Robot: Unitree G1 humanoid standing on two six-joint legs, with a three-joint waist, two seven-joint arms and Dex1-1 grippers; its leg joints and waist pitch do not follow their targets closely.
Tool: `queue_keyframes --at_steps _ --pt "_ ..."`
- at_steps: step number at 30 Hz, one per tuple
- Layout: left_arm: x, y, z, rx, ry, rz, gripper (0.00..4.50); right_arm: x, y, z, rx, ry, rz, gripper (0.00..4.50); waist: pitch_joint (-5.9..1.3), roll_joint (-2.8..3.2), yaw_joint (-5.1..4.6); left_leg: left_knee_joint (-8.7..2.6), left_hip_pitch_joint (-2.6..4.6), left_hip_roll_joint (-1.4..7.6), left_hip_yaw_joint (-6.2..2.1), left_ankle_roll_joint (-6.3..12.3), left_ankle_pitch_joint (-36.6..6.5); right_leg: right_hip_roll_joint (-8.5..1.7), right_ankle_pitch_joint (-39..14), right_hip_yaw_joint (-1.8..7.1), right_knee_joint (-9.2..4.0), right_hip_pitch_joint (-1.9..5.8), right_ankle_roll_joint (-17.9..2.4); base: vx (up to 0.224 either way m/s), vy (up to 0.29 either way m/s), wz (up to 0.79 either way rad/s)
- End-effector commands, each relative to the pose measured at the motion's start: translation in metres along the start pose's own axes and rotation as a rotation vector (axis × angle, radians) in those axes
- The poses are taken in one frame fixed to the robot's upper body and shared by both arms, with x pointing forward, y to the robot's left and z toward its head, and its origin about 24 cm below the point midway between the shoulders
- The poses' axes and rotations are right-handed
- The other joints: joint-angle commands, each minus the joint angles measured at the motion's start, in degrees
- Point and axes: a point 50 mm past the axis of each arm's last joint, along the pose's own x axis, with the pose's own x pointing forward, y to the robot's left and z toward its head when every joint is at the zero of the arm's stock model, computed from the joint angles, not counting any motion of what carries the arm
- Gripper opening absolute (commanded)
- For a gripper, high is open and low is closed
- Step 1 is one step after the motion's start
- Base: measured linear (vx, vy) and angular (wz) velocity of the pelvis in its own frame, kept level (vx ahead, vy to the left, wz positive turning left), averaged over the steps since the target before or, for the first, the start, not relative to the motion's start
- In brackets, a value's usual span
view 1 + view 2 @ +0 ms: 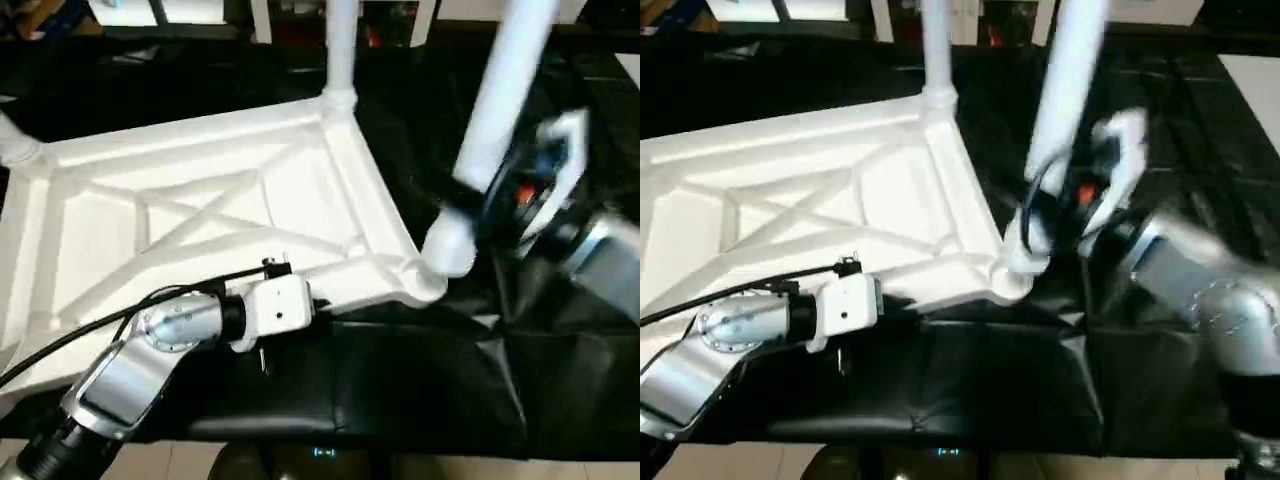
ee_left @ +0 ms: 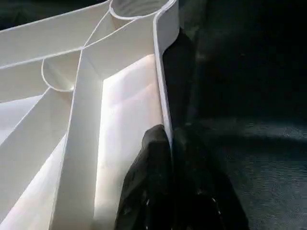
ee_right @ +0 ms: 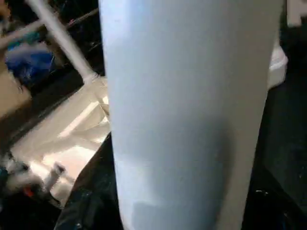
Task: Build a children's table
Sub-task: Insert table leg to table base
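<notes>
The white tabletop (image 1: pixel 200 215) lies upside down on the black-draped table (image 1: pixel 400 400), its X-shaped ribs facing up. A leg (image 1: pixel 341 45) stands upright in the far corner socket, and the foot of another leg (image 1: pixel 12 140) shows at the far left corner.

Over on the near edge, the left gripper (image 2: pixel 170 158) is pinched tight on the tabletop's thin rim, one black finger (image 2: pixel 148 182) inside the rim, the other outside against the dark cloth. In the head views its white wrist housing (image 1: pixel 275 305) sits right at that near rim, with a black cable (image 1: pixel 90 320) trailing back over the silver forearm.

On the right, the action is at the near right corner. The right gripper (image 1: pixel 1045 215) has its black fingers wrapped around a third leg (image 1: pixel 500 90), low down on the tube. That leg leans, its top tipped away to the right, and its rounded lower end hovers right at the near right corner socket (image 1: pixel 425 280); whether it is touching or seated, I cannot tell. The right wrist view looks straight onto that pale tube (image 3: pixel 187 110) up close.
</notes>
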Motion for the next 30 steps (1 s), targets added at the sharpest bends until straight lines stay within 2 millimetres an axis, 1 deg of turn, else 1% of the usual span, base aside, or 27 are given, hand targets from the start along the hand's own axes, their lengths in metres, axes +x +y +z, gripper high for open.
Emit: queue_keyframes --at_steps 1,2,3,4,5,6,7,8,9,10,11,14,15,16,17,18,19,21,24,25,26,27,28,29,30 --pt "0.014 -0.030 -0.017 -0.091 0.016 -0.144 0.00 -0.001 0.007 -0.009 -0.119 0.017 0.063 1.86 -4.15 -1.44 -0.20 -2.40 0.42 0.03 0.65 6.58 -1.84 -0.17 -1.61 1.10 -2.23 4.01 -13.09 0.000 0.000 0.00" --pt "0.014 -0.030 -0.017 -0.091 0.016 -0.144 0.00 -0.001 0.007 -0.009 -0.119 0.017 0.063 1.86 -4.10 -1.46 -0.25 -2.36 0.39 -0.05 0.72 6.98 -1.69 -0.13 -1.06 1.13 -2.25 4.06 -13.35 0.000 0.000 0.00" --pt "0.015 -0.030 -0.016 -0.089 0.010 -0.142 0.00 -0.003 0.006 -0.020 -0.183 0.000 0.082 1.86 -4.19 -1.64 -0.28 -2.31 0.37 0.02 0.65 7.69 -1.60 -0.22 -0.72 1.12 -2.16 4.13 -13.86 0.000 0.000 0.00" --pt "0.015 -0.030 -0.016 -0.089 0.010 -0.142 0.00 -0.003 0.006 -0.020 -0.183 0.000 0.082 1.86 -4.15 -1.60 -0.25 -2.23 0.40 0.08 0.75 7.95 -2.01 -0.31 -0.98 1.14 -2.19 3.97 -13.97 0.000 0.000 0.00" --pt "0.015 -0.030 -0.016 -0.089 0.010 -0.142 0.00 -0.003 0.006 -0.020 -0.183 0.000 0.082 1.86 -4.08 -1.66 -0.29 -2.40 0.42 0.01 0.63 8.24 -2.83 -0.38 -2.94 1.17 -2.39 4.26 -14.09 0.000 0.000 0.00" --pt "0.015 -0.030 -0.016 -0.089 0.009 -0.140 0.00 -0.002 0.006 -0.026 -0.216 -0.021 0.082 1.86 -4.08 -1.66 -0.29 -2.40 0.42 0.01 0.63 8.24 -2.83 -0.38 -2.94 1.17 -2.39 4.26 -14.09 0.000 0.000 0.00" --pt "0.015 -0.029 -0.016 -0.089 0.008 -0.138 0.00 -0.002 0.005 -0.029 -0.242 -0.048 0.080 1.86 -3.89 -1.59 -0.45 -2.40 0.37 0.14 0.70 8.12 -4.32 -0.66 -6.29 1.14 -2.72 3.88 -13.61 0.000 0.000 0.00" --pt "0.015 -0.029 -0.016 -0.089 0.008 -0.137 0.00 -0.002 0.005 -0.031 -0.256 -0.060 0.078 1.86 -3.94 -1.55 -0.51 -2.44 0.44 0.12 0.62 8.01 -4.59 -0.63 -6.99 1.13 -2.70 3.98 -13.57 0.000 0.000 0.00" --pt "0.015 -0.029 -0.016 -0.089 0.008 -0.135 0.00 -0.002 0.005 -0.035 -0.246 -0.078 0.076 1.86 -3.87 -1.65 -0.55 -2.46 0.51 0.19 0.62 7.94 -4.73 -0.56 -7.54 1.16 -2.77 3.88 -13.39 0.000 0.000 0.00" --pt "0.015 -0.029 -0.016 -0.089 0.008 -0.135 0.00 -0.002 0.005 -0.035 -0.246 -0.078 0.076 1.86 -3.86 -1.63 -0.57 -2.47 0.50 0.16 0.62 7.98 -4.73 -0.56 -7.59 1.18 -2.78 3.88 -13.34 0.000 0.000 0.00" --pt "0.014 -0.029 -0.016 -0.089 0.009 -0.134 0.00 -0.003 0.005 -0.040 -0.243 -0.074 0.081 1.86 -3.98 -1.55 -0.60 -2.49 0.51 0.16 0.50 8.09 -4.42 -0.51 -7.13 1.17 -2.65 4.02 -13.39 0.000 0.000 0.00" --pt "0.014 -0.028 -0.017 -0.089 0.014 -0.130 0.00 -0.007 0.002 -0.050 -0.280 -0.090 0.083 1.86 -3.96 -1.52 -0.69 -2.34 0.49 0.12 0.55 8.91 -3.59 -0.42 -4.92 1.16 -2.47 3.99 -13.94 0.000 0.000 0.00" --pt "0.013 -0.028 -0.017 -0.089 0.015 -0.129 0.00 -0.008 0.002 -0.052 -0.290 -0.095 0.084 1.86 -3.94 -1.32 -0.69 -2.31 0.48 0.13 0.54 9.18 -3.50 -0.41 -4.44 1.13 -2.44 3.95 -14.24 0.000 0.000 0.00" --pt "0.013 -0.028 -0.017 -0.089 0.015 -0.129 0.00 -0.008 0.002 -0.053 -0.291 -0.095 0.084 1.86 -3.95 -1.40 -0.76 -2.29 0.45 0.13 0.56 9.33 -3.67 -0.43 -4.40 1.12 -2.48 3.97 -14.33 0.000 0.000 0.00" --pt "0.013 -0.028 -0.017 -0.088 0.014 -0.128 0.00 -0.010 0.001 -0.059 -0.299 -0.096 0.090 1.86 -3.98 -1.44 -0.79 -2.31 0.42 0.13 0.50 9.47 -3.73 -0.44 -4.34 1.09 -2.41 4.09 -14.45 0.000 0.000 0.00" --pt "0.013 -0.027 -0.017 -0.088 0.014 -0.127 0.00 -0.011 0.001 -0.060 -0.300 -0.096 0.091 1.86 -3.89 -1.36 -0.80 -2.32 0.46 0.16 0.52 9.54 -4.04 -0.45 -4.66 1.09 -2.48 3.97 -14.49 0.000 0.000 0.00" --pt "0.013 -0.027 -0.017 -0.088 0.014 -0.127 0.00 -0.011 0.002 -0.061 -0.301 -0.096 0.092 1.86 -3.86 -1.38 -0.80 -2.38 0.48 0.19 0.47 9.54 -4.70 -0.48 -5.63 1.10 -2.57 4.06 -14.35 0.000 0.000 0.00" --pt "0.014 -0.025 -0.017 -0.086 0.010 -0.124 0.00 -0.013 0.001 -0.066 -0.318 -0.134 0.075 1.86 -3.70 -1.36 -0.93 -2.44 0.50 0.24 0.49 9.42 -5.23 -0.52 -6.84 1.09 -2.74 3.86 -14.18 0.000 0.000 0.00" --pt "0.015 -0.024 -0.017 -0.085 0.009 -0.123 0.00 -0.013 0.000 -0.070 -0.342 -0.170 0.058 1.86 -3.72 -1.41 -1.00 -2.47 0.53 0.22 0.47 9.15 -6.13 -0.57 -8.40 1.09 -2.90 3.81 -13.88 0.000 0.000 0.00" --pt "0.015 -0.024 -0.017 -0.085 0.009 -0.123 0.00 -0.013 0.000 -0.070 -0.343 -0.172 0.057 1.86 -3.69 -1.33 -1.05 -2.54 0.58 0.23 0.44 8.92 -6.45 -0.51 -9.03 1.06 -2.95 3.75 -13.78 0.000 0.000 0.00" --pt "0.015 -0.024 -0.017 -0.085 0.009 -0.125 0.00 -0.012 0.001 -0.071 -0.354 -0.181 0.055 1.86 -3.51 -1.03 -0.99 -2.61 0.60 0.23 0.39 8.80 -6.61 -0.53 -9.10 1.07 -2.97 3.72 -13.67 0.000 0.000 0.00" --pt "0.015 -0.024 -0.017 -0.085 0.009 -0.125 0.00 -0.012 0.001 -0.071 -0.354 -0.181 0.055 1.86 -3.52 -1.19 -1.08 -2.62 0.57 0.18 0.43 8.62 -6.97 -0.47 -9.42 1.07 -3.06 3.73 -13.49 0.000 0.000 0.00" --pt "0.015 -0.024 -0.017 -0.085 0.009 -0.127 0.00 -0.009 0.000 -0.074 -0.369 -0.200 0.051 1.86 -3.51 -1.18 -1.06 -2.67 0.55 0.20 0.37 8.52 -7.11 -0.51 -9.62 1.07 -3.06 3.78 -13.38 0.000 0.000 0.00" --pt "0.015 -0.024 -0.017 -0.085 0.009 -0.127 0.00 -0.009 0.000 -0.074 -0.369 -0.200 0.051 1.86 -3.50 -1.09 -1.16 -2.67 0.58 0.23 0.42 8.49 -7.56 -0.59 -9.99 1.07 -3.13 3.59 -13.46 0.000 0.000 0.00" --pt "0.015 -0.024 -0.017 -0.085 0.009 -0.128 0.00 -0.008 0.000 -0.076 -0.372 -0.206 0.053 1.86 -3.51 -1.11 -1.16 -2.69 0.59 0.21 0.39 8.42 -7.74 -0.55 -10.10 1.05 -3.14 3.66 -13.40 0.000 0.000 0.00"
